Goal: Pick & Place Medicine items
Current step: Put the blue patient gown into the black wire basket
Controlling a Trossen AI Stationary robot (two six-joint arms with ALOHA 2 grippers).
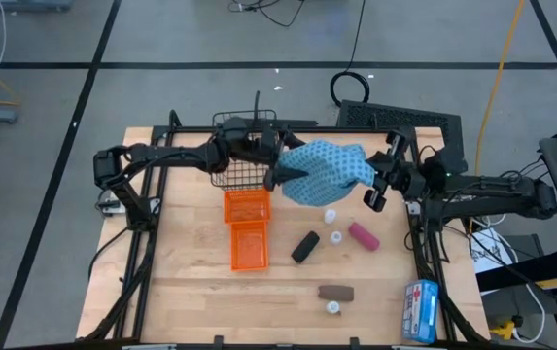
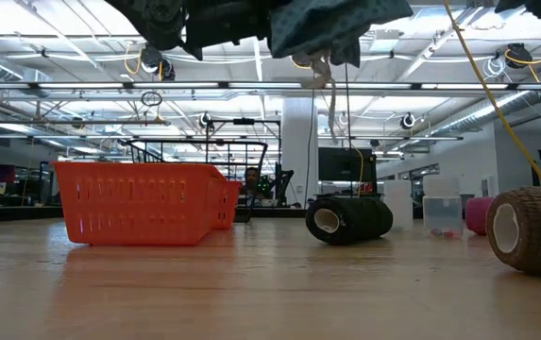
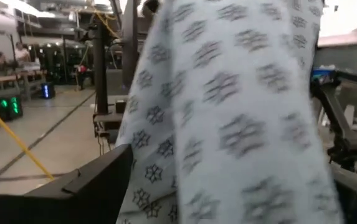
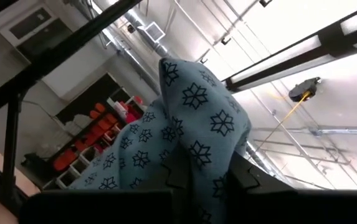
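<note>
**Cloth pouch held by the right claw above the counter**

The blue patterned cloth pouch (image 1: 325, 172) hangs between the left claw (image 1: 280, 177) and the right claw (image 1: 379, 182), the right gripping one side and the left closing on the other. Behind it sits a black wire basket (image 1: 240, 153); two orange bins (image 1: 247, 226) lie just in front of that. On the wooden counter (image 1: 191, 277) rest a black oblong (image 1: 305, 247), a pink oblong (image 1: 363, 236), a brown bar (image 1: 335, 293) and three white vials (image 1: 336, 237). A blue-and-white packet (image 1: 419, 310) lies near the right front corner.

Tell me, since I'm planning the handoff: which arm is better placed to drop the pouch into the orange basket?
Left, probably: the left gripper is closing on the pouch right beside the orange basket; the right gripper is farther away.
</note>
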